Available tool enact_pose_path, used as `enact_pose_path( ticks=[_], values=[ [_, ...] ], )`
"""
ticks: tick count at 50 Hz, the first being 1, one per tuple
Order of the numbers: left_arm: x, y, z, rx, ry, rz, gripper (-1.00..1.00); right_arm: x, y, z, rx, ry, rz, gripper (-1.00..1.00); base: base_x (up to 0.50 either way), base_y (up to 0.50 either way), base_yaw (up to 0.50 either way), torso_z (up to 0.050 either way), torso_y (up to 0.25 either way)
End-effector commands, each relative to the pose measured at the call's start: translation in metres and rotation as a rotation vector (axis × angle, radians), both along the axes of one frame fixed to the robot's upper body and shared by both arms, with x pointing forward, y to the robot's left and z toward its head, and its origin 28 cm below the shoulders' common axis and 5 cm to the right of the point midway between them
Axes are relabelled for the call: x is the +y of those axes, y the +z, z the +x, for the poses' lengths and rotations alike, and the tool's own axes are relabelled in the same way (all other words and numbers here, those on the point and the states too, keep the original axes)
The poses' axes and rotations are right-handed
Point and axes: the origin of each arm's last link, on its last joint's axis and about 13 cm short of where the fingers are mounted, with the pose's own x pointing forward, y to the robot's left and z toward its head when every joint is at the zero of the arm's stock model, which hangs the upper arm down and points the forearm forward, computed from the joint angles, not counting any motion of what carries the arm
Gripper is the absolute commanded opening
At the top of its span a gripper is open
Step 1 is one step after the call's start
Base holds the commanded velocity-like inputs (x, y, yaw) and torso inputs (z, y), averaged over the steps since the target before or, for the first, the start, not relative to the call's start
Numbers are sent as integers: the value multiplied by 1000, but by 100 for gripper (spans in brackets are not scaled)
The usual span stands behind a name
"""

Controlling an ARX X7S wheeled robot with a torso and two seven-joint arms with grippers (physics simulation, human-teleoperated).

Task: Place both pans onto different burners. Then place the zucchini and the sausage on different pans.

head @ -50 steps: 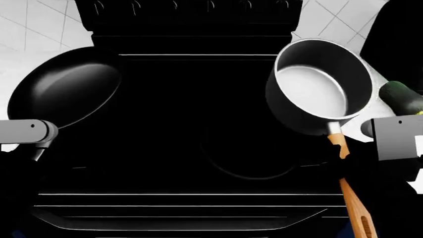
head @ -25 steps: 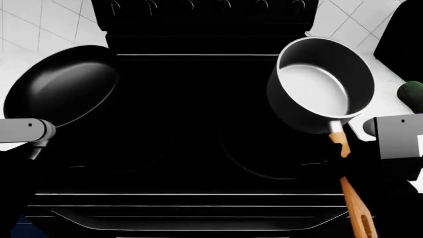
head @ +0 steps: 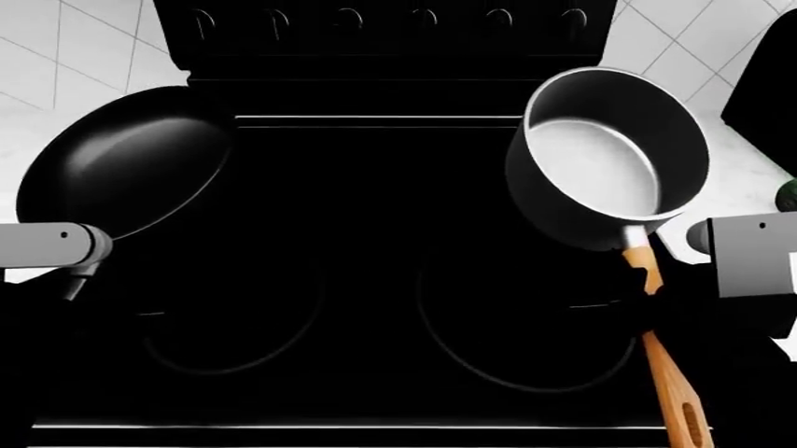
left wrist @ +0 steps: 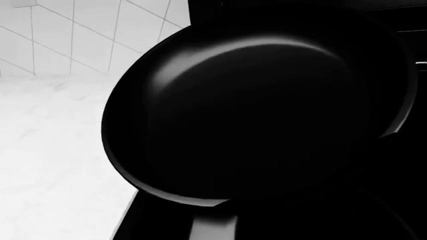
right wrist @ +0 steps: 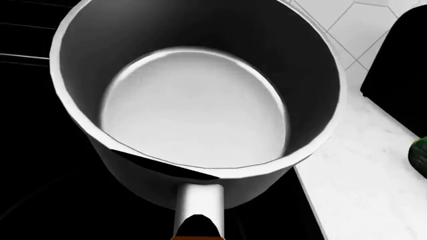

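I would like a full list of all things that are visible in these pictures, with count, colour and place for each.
frying pan: one, black, shallow, at the left edge of the stovetop, partly over the white counter, empty.
saucepan: one, grey steel with an orange-brown wooden handle, at the right edge of the stovetop, empty.
burners: two faint rings show, in the front part of the black glass, left and right; no pan sits centred on either.
stovetop: one, glossy black, centre, with a row of knobs at the back.
zucchini: one, dark green, only a sliver at the right on the counter.
counter: white, both sides of the stove; white wall tiles behind.
left arm: grey, near the frying pan's handle; jaws hidden.
right arm: grey, beside the saucepan handle; jaws hidden.
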Motion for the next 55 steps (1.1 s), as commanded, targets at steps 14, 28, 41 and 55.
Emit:
enact_pose_path(
  ticks=[14,28,41,55],
  values=[
    [7,2,9,-45,-113,61,-100,2,8,0,-39,0,-42,-100,0,0,0,1,6],
    [1,-11,3,12,-141,88,-100,2,5,5,-38,0,-32,-100,0,0,-1,1,6],
    [0,-22,-3,52,-146,87,-100,2,4,6,-36,5,-27,-100,0,0,0,2,6],
    [-5,-27,-11,93,-175,81,-100,2,2,9,-34,7,-22,-100,0,0,-1,1,6]
  ],
)
